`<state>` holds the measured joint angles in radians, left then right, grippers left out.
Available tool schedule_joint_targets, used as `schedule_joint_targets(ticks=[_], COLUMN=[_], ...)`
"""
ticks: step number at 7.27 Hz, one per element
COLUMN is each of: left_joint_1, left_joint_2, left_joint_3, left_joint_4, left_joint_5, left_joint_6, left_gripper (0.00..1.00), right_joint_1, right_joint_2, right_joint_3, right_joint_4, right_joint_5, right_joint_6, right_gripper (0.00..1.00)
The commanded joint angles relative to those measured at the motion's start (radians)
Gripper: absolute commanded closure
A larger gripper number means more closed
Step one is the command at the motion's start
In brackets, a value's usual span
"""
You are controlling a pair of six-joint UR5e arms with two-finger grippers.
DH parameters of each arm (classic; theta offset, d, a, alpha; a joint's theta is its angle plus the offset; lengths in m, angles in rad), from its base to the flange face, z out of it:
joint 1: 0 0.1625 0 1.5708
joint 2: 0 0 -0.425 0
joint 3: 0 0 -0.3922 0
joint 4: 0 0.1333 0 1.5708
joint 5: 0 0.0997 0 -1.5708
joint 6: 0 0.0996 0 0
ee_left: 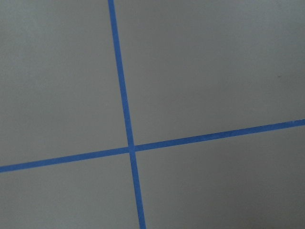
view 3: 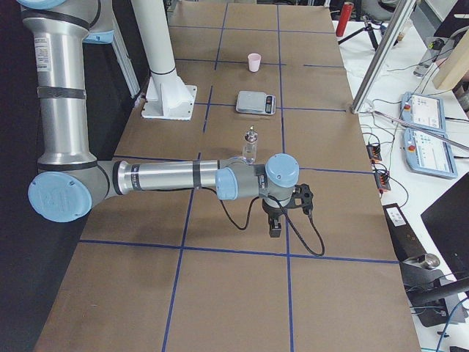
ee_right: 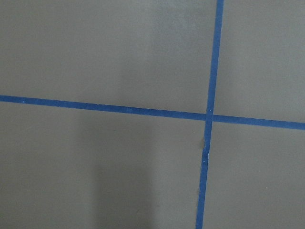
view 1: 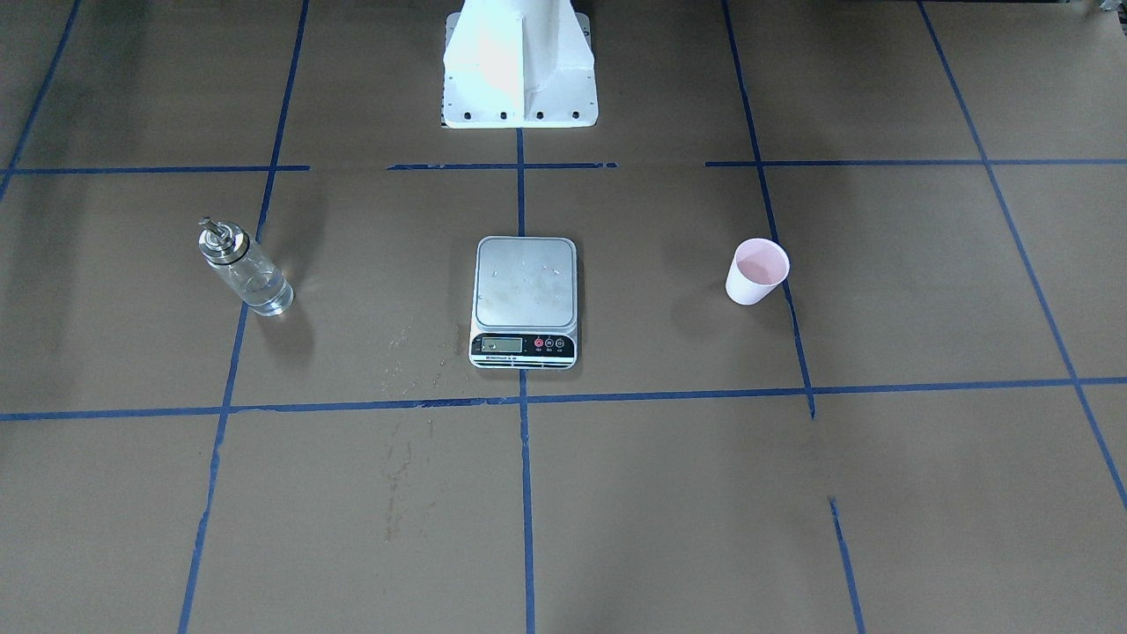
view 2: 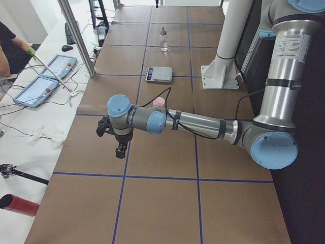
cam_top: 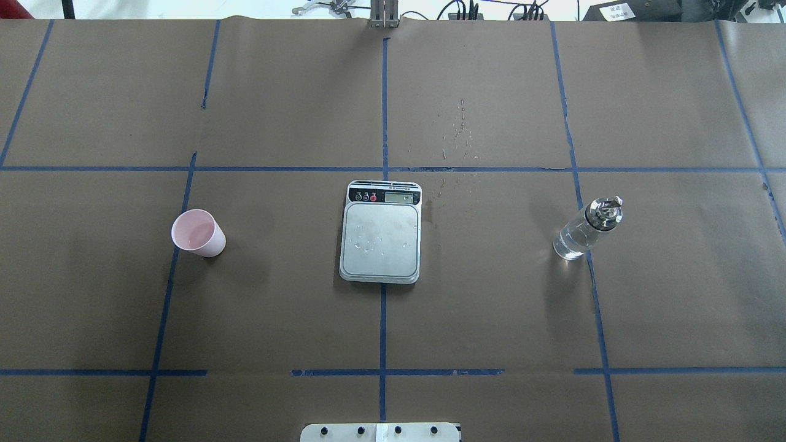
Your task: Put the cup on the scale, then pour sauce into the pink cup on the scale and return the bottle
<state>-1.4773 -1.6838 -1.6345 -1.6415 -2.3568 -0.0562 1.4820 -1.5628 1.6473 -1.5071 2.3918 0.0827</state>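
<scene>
Left gripper (view 2: 120,151) hovers over the table, empty, whether open or closed unreadable. Just beyond it stands the pink cup (cam_top: 198,233), not yet on the kitchen scale (cam_top: 381,239) farther along. The glass bottle (cam_top: 588,228) waits beyond the right gripper (view 3: 275,229), which is likewise empty, and likewise unreadable as to open or closed. The first step seems unstarted: the left gripper must reach the cup.

Brown paper covers the desk (cam_top: 276,294), marked into squares by blue tape lines (cam_top: 382,325), and along its far edge runs a white bench (view 2: 20,152) with two tablets (view 2: 34,91), loose cables (cam_top: 460,7) and a slanted metal post (view 2: 77,38).
</scene>
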Motion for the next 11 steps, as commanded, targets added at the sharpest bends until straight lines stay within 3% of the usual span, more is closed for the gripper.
schedule_joint_targets(ticks=[1,3,4,5,6,7,9,11], left_joint_1=[0.011,0.015,0.015,0.018,0.044,0.169,0.344,0.480], left_joint_2=[0.013,0.053,0.067,0.094,0.099,0.087,0.072,0.014], left_joint_3=[-0.027,-0.033,-0.047,-0.121,-0.129,-0.131,-0.198,-0.219], left_joint_4=[-0.014,-0.017,-0.020,-0.026,-0.085,-0.148,-0.243,-0.261], left_joint_5=[-0.039,-0.044,-0.089,-0.132,-0.139,-0.131,-0.078,-0.015], left_joint_6=[-0.001,0.001,0.001,0.007,0.000,-0.002,-0.305,-0.596], left_gripper=[0.00,0.00,0.00,0.00,0.00,0.00,0.00,0.00], right_joint_1=[-0.003,-0.009,-0.011,-0.020,-0.026,-0.041,-0.074,-0.098], right_joint_2=[0.003,-0.011,-0.028,-0.036,-0.036,-0.036,-0.033,-0.031], right_joint_3=[0.012,-0.007,-0.011,-0.009,-0.008,-0.006,0.012,0.009], right_joint_4=[0.001,0.086,0.120,0.133,0.148,0.186,0.194,0.192], right_joint_5=[0.003,-0.005,-0.003,0.000,0.003,0.001,-0.002,-0.005], right_joint_6=[0.005,-0.003,-0.003,0.002,0.003,0.012,0.049,0.055], right_gripper=[0.00,0.00,0.00,0.00,0.00,0.00,0.00,0.00])
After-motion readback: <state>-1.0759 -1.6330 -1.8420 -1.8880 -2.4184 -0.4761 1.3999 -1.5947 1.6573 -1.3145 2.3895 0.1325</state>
